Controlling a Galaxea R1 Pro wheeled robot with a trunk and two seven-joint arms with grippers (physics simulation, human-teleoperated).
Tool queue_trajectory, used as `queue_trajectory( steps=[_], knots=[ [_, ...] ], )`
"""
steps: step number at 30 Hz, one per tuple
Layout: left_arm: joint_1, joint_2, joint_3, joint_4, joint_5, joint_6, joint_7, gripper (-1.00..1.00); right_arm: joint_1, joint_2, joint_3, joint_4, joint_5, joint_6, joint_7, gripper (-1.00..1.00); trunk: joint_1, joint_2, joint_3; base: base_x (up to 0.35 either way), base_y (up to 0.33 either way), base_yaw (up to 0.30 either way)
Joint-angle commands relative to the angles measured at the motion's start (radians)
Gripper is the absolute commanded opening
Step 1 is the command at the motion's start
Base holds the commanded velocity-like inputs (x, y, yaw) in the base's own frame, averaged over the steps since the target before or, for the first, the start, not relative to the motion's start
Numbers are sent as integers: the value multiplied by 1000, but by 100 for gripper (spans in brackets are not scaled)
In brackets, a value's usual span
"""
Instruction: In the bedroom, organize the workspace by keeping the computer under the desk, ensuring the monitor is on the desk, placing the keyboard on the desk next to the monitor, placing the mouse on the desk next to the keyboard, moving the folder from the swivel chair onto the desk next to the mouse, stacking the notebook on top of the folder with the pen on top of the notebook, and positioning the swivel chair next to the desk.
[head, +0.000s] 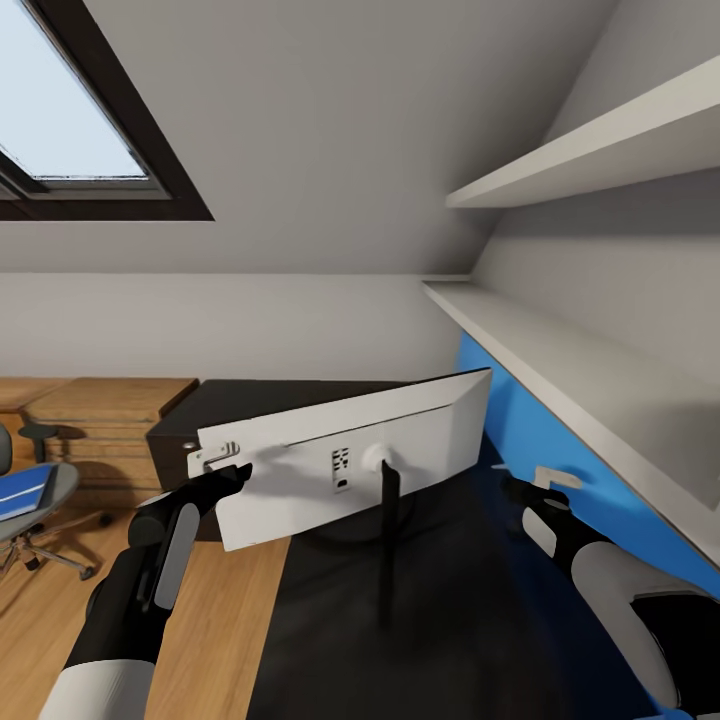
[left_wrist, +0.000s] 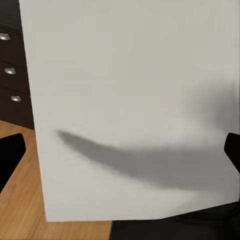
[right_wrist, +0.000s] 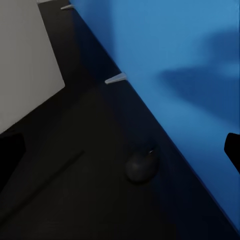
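The monitor (head: 300, 470) stands on the black desk (head: 450, 620) on a thin black stem, its pale back turned to me. My left gripper (head: 228, 474) is open at the monitor's left end, and the left wrist view shows the monitor's back (left_wrist: 130, 100) close between the spread fingertips (left_wrist: 10, 155). My right gripper (head: 515, 490) is open past the monitor's right end, above the desk. The dark mouse (right_wrist: 141, 166) lies on the desk (right_wrist: 75, 200) beside the blue panel (right_wrist: 175, 60). At far left, the blue folder (head: 22, 495) lies on the swivel chair (head: 60, 482).
A light wooden dresser (head: 110, 410) stands behind the chair on the wood floor (head: 215, 620). White shelves (head: 600, 380) overhang the desk's right side above the blue panel (head: 520, 420). The desk's knobbed drawers (left_wrist: 12, 70) face the floor side. A skylight (head: 70, 130) sits at upper left.
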Motion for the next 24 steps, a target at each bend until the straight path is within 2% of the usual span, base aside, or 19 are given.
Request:
queue_trajectory(
  steps=[1, 24],
  knots=[
    [0, -1, 1, -1, 11, 4, 7, 100, 0, 0, 9, 0, -11, -3, -3, 100, 1, -1, 0, 216, 0, 0],
    [0, -1, 1, -1, 11, 4, 7, 100, 0, -2, 9, 0, -11, -3, -3, 100, 1, -1, 0, 86, 0, 0]
  ],
)
